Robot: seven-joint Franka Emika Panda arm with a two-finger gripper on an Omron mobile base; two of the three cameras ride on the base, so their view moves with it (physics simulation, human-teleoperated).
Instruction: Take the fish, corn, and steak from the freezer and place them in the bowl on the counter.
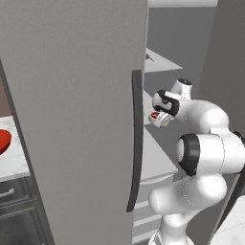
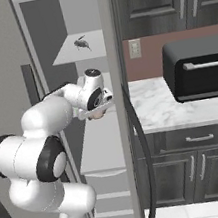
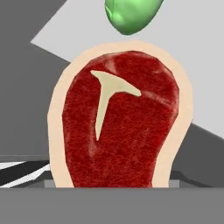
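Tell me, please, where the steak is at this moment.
The steak sits at the gripper inside the open freezer, above a middle shelf. In the hand view it is close up, with a green item just beyond it.

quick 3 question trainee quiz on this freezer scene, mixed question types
1. True or false: the steak fills most of the hand view.
2. The bowl on the counter is: A) red B) blue C) white.
3. Fill in: the freezer door handle runs ____.

Key
1. True; it is close in front of the hand, with a green item beyond it.
2. A
3. vertically
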